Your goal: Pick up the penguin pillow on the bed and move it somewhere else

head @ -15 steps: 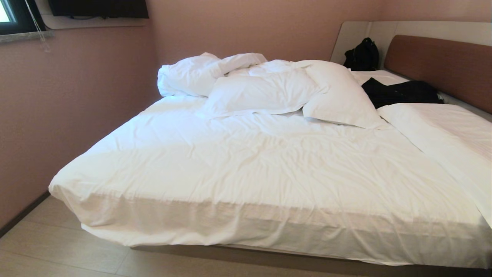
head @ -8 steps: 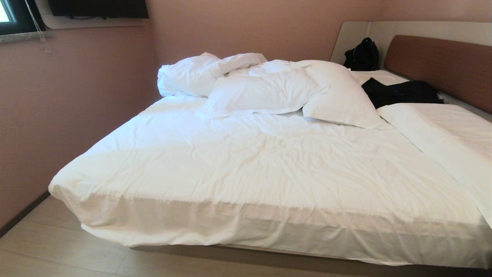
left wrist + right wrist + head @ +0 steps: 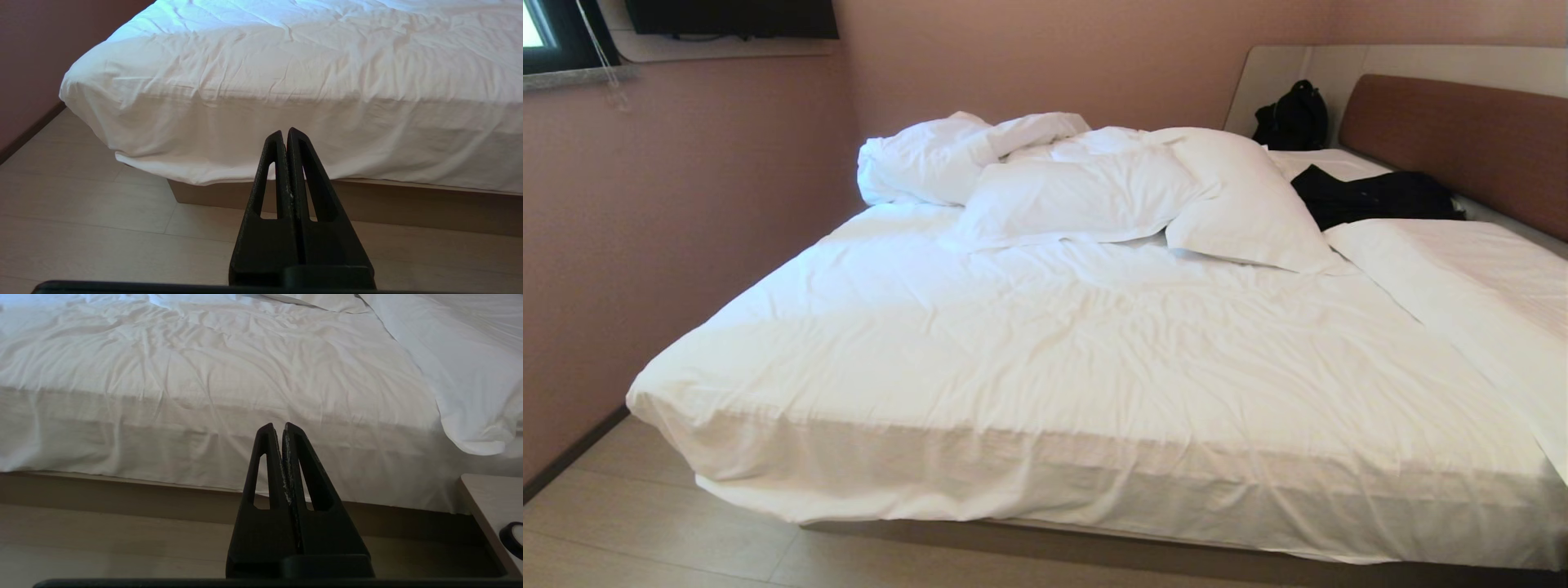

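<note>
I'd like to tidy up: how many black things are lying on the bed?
2: a black bag in the far corner by the headboard, and a black garment just nearer, behind the long white pillow. More could hide under the heaped bedding.

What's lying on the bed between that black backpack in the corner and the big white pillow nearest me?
Between black backpack and flat white pillow, the head view shows a crumpled black garment on the white-sheeted bed.

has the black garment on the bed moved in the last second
No. The black garment lies in the same spot below the brown headboard, beside the white pillow, as before.
</note>
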Available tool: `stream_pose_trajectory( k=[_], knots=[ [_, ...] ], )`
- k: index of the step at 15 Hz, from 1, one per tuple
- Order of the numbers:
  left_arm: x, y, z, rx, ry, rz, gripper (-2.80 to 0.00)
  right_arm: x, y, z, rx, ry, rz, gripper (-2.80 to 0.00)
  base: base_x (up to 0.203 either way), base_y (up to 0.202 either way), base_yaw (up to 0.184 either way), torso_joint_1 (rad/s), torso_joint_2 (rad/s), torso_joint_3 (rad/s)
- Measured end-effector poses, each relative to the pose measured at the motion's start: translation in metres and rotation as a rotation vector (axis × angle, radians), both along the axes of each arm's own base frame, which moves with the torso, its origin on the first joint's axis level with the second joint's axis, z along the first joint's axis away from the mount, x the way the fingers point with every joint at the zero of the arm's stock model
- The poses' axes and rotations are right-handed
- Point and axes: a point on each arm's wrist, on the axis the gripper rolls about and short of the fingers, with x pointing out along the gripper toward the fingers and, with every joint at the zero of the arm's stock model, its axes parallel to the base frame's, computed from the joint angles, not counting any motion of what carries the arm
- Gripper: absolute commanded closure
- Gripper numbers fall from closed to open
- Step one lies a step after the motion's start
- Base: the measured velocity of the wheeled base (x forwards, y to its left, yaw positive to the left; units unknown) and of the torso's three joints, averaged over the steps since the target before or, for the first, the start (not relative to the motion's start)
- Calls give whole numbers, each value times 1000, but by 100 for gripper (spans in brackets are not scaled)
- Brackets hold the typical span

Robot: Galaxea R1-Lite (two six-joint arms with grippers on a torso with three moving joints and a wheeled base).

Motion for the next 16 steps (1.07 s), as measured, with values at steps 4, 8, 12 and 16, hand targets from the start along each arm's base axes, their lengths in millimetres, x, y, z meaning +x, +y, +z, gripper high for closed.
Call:
stream_pose_trajectory(
  k=[4, 8, 12, 16],
  knots=[
    [0, 0, 0, 0, 0, 0, 0, 1, 1, -3, -35, 15, 40, 0, 0, 0, 0, 0, 0, 0],
    [0, 0, 0, 0, 0, 0, 0, 1, 1, -3, -42, 22, 57, 0, 0, 0, 0, 0, 0, 0],
    [0, 0, 0, 0, 0, 0, 0, 1, 1, -7, -26, 36, 57, 0, 0, 0, 0, 0, 0, 0],
    [0, 0, 0, 0, 0, 0, 0, 2, 1, -8, 8, 36, 54, 0, 0, 0, 0, 0, 0, 0]
  ],
)
